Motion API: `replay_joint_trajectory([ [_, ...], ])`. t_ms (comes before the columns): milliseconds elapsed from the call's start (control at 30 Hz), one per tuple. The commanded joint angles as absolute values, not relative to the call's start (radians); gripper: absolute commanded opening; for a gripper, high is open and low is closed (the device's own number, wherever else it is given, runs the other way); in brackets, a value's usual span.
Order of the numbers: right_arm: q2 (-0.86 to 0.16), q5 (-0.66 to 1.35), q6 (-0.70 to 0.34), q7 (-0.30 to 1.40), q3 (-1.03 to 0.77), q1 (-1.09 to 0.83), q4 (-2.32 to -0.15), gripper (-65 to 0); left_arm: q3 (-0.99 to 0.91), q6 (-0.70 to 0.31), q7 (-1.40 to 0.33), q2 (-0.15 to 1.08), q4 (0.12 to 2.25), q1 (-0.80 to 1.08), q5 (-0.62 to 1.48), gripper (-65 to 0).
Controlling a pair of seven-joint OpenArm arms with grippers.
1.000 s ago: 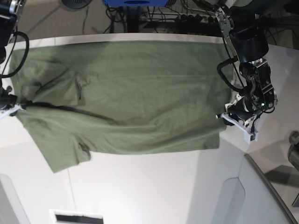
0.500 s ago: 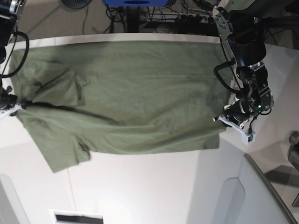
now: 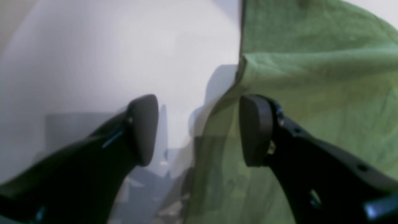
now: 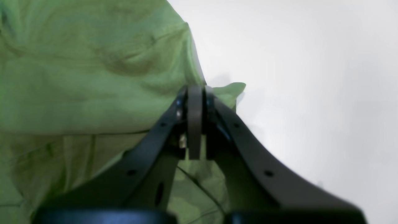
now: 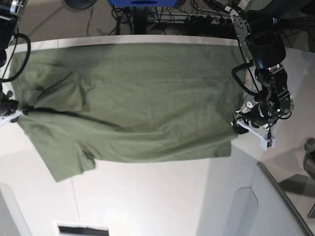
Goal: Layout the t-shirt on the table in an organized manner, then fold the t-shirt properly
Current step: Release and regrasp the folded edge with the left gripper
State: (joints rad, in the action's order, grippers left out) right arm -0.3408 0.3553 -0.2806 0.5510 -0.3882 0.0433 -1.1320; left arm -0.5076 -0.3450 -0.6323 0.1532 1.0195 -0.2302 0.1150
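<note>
1. At the base view's left edge, the right gripper (image 5: 9,112) is clamped on a bit of the tee (image 5: 128,103). In the right wrist view its jaws are pressed together with a small flap of green cloth sticking out just past them (image 4: 195,121).
2. The tee lies spread across the table (image 5: 147,196), its long side running left to right. Its far edge lies near the table's far rim.
3. Toward the left, the cloth is rumpled, with a dark crease running from the right gripper toward the middle. A loose flap at the lower left juts toward the near side of the table.
4. The middle and right parts of the tee lie fairly flat, with the near edge nearly straight.
5. At the tee's right edge, the left gripper (image 5: 251,129) stands with its jaws wide apart, holding nothing. In the left wrist view the cloth's edge (image 3: 311,93) lies between its two dark pads (image 3: 143,127), one over bare table and the other over the cloth.
</note>
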Motion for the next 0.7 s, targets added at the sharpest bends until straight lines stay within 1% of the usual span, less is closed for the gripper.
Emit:
replay_joint_trajectory([
  [0, -0.363, 0.358, -0.282, 0.532, -0.39, 0.059, -1.147, -65.0, -0.506, -0.351, -0.59, 0.168, 1.01, -0.262, 0.128, -26.8],
  [33, -0.363, 0.358, -0.282, 0.532, -0.39, 0.059, -1.147, -65.0, -0.506, -0.354, -0.579, 0.168, 0.981, -0.269, 0.128, -28.3],
  [133, -0.363, 0.358, -0.282, 0.532, -0.39, 0.059, -1.147, -65.0, -0.506, -0.421, -0.559, 0.171, 0.868, -0.314, 0.128, -35.2],
  [267, -0.363, 0.358, -0.282, 0.532, -0.39, 0.059, -1.147, -65.0, -0.506, -0.469, -0.558, 0.168, 0.834, -0.326, 0.128, -47.6],
  [367, -0.363, 0.358, -0.282, 0.532, -0.39, 0.059, -1.147, -65.0, -0.506, -0.469, -0.558, 0.166, 0.834, -0.325, 0.128, -62.2],
  [400, -0.363, 0.358, -0.282, 0.532, -0.39, 0.059, -1.147, -65.0, -0.506, -0.469, -0.558, 0.166, 0.834, -0.325, 0.128, -65.0],
  [533, -0.363, 0.358, -0.282, 0.532, -0.39, 0.059, -1.147, -65.0, -0.506, -0.469, -0.561, 0.168, 0.857, -0.315, 0.128, -65.0],
  [667, -0.363, 0.358, -0.282, 0.53, -0.39, 0.059, -1.147, -65.0, -0.506, -0.467, -0.567, 0.165, 1.02, -0.249, 0.128, -65.0],
])
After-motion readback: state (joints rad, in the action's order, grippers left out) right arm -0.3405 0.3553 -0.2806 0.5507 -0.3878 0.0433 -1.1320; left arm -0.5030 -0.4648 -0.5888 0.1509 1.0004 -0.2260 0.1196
